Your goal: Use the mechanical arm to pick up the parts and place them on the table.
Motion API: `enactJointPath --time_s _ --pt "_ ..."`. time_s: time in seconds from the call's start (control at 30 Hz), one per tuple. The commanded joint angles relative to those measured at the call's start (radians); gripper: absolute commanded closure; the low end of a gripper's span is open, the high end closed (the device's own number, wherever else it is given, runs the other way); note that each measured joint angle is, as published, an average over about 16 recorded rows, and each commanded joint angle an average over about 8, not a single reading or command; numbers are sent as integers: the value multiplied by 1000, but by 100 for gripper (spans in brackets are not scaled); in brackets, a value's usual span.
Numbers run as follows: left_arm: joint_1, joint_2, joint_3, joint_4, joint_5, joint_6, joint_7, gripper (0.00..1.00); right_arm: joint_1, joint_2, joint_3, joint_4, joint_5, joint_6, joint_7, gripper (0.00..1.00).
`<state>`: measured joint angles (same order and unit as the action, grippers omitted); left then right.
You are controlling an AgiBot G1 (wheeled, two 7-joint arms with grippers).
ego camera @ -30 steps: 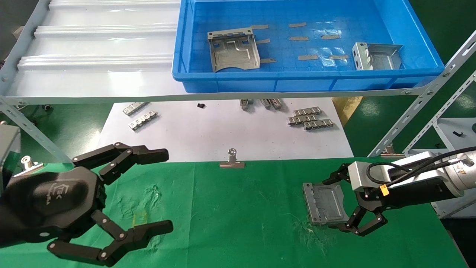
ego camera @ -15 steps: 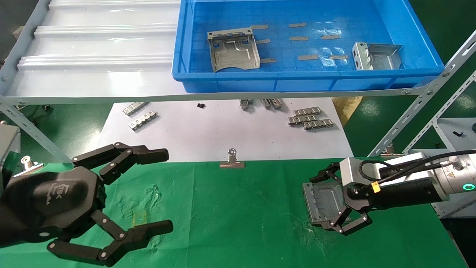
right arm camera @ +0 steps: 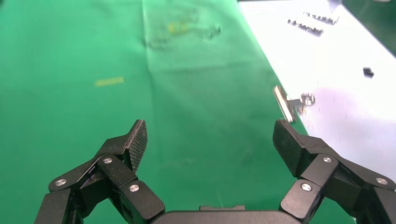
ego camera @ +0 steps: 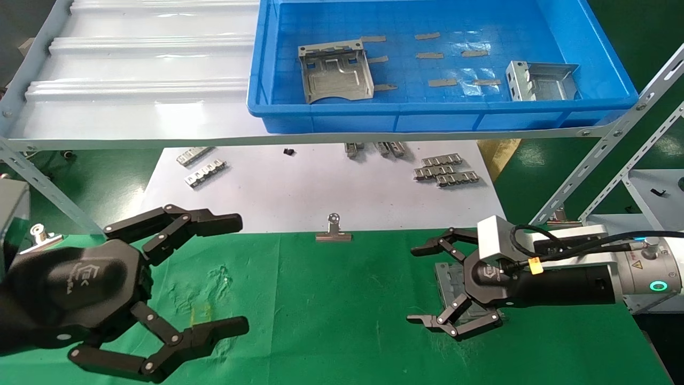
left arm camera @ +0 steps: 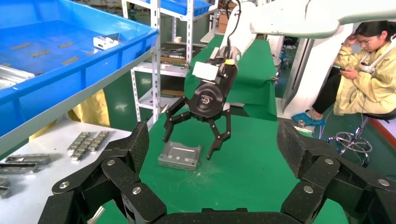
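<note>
One silver-grey part [ego camera: 452, 276] lies flat on the green table [ego camera: 331, 310] at the right, its folded edges up. My right gripper [ego camera: 417, 284] hovers just above it, open, with the fingers spread wide and nothing held. The left wrist view shows the same part [left arm camera: 180, 155] on the cloth, with the right gripper [left arm camera: 188, 147] hanging over it without touching. In the right wrist view only green cloth lies between the spread fingers [right arm camera: 135, 140]. Two more parts [ego camera: 335, 72] [ego camera: 542, 81] lie in the blue bin. My left gripper [ego camera: 238, 271] is parked open at the near left.
The blue bin [ego camera: 427, 120] sits on a pale grey shelf [ego camera: 133, 80] above the table's far side. Beyond the cloth a white sheet [ego camera: 320, 187] carries ribbed metal strips [ego camera: 446, 170] and a binder clip [ego camera: 334, 230]. Shelf struts [ego camera: 588, 176] stand at the right.
My right gripper has moved left and up over the part. The part stays on the cloth. The left arm has not moved.
</note>
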<state>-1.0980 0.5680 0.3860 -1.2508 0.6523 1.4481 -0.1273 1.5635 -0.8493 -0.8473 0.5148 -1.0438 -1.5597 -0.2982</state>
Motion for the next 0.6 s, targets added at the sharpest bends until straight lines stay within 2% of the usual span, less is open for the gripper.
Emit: enactJointPath --time_s 0.03,0.6 --pt "0 0 0 0 0 0 0 0 -26 13 30 41 17 3 26 0" --pt "0 0 0 0 0 0 0 0 -244 119 284 384 156 32 243 0"
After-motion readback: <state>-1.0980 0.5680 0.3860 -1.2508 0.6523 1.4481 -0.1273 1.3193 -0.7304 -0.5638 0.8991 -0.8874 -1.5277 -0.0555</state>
